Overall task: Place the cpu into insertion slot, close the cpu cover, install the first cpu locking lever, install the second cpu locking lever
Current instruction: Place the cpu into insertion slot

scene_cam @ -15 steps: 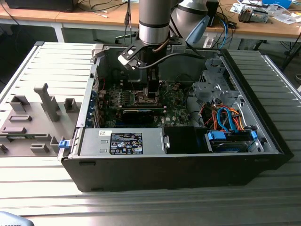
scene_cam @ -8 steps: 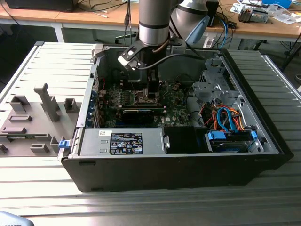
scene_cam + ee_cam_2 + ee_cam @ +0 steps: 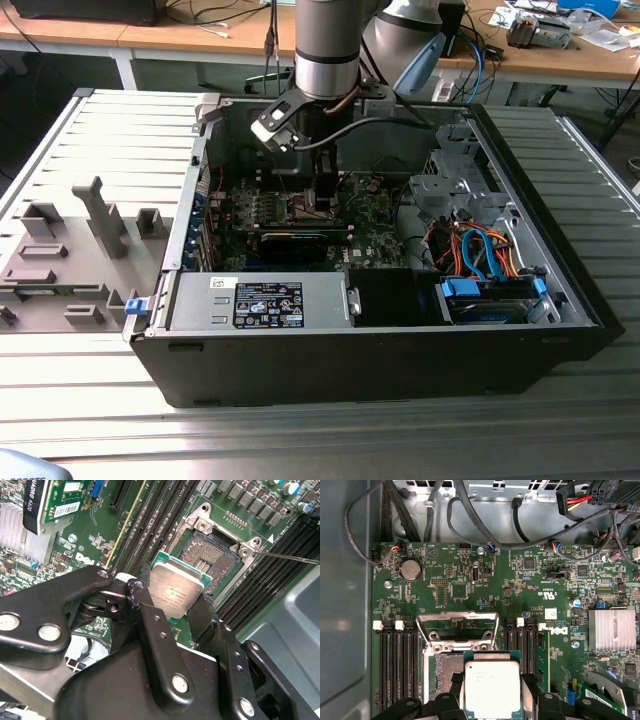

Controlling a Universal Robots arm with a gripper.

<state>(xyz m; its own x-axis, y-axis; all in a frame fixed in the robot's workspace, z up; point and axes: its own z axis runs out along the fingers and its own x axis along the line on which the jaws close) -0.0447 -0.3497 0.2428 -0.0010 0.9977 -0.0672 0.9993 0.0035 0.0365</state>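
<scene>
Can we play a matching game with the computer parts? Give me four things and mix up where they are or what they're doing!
Things:
1. cpu
2. insertion slot
3. cpu cover
4. round silver battery

States, mixed up:
A. lifted open, off the slot
B. held between the fingers of the gripper, above the slot
C. empty, with its contacts bare
D. sitting flat on the green board, away from the slot

Pairs: 1-B, 2-C, 3-A, 4-D
</scene>
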